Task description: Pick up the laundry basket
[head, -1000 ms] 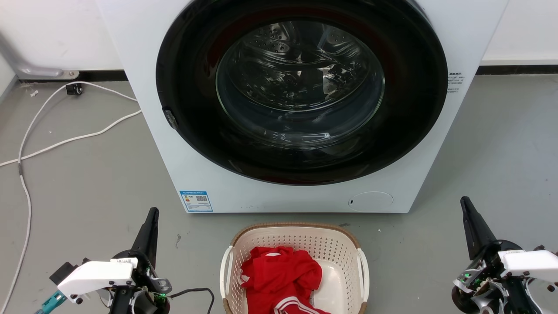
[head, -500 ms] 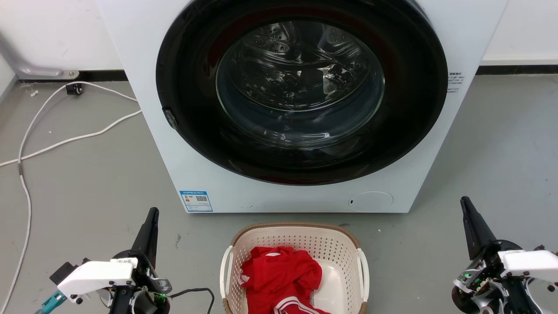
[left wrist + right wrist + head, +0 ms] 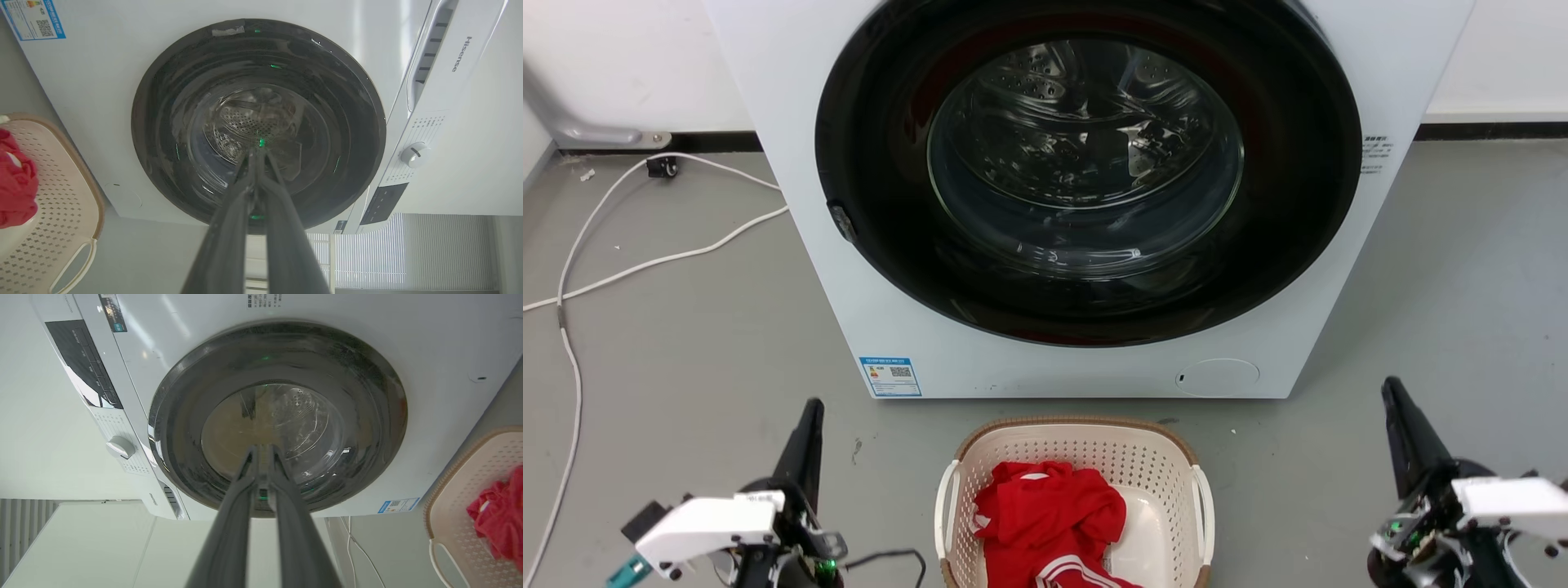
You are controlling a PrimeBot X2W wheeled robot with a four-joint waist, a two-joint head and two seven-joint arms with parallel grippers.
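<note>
Laundry basket (image 3: 1086, 453) located bottom centre of head view, on floor (image 3: 686, 343), red garment (image 3: 1045, 506) inside. Left end effector (image 3: 810, 408) lower left, right end effector (image 3: 1392, 396) lower right: both clenched, nothing held, well apart from basket. Task judged unstarted: approach, grasp, lift remaining.

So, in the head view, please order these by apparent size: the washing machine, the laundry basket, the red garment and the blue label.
1. washing machine, by far the largest.
2. laundry basket, though the picture's bottom edge cuts it off.
3. red garment, lying inside the basket.
4. blue label on the machine's front, the smallest.
</note>
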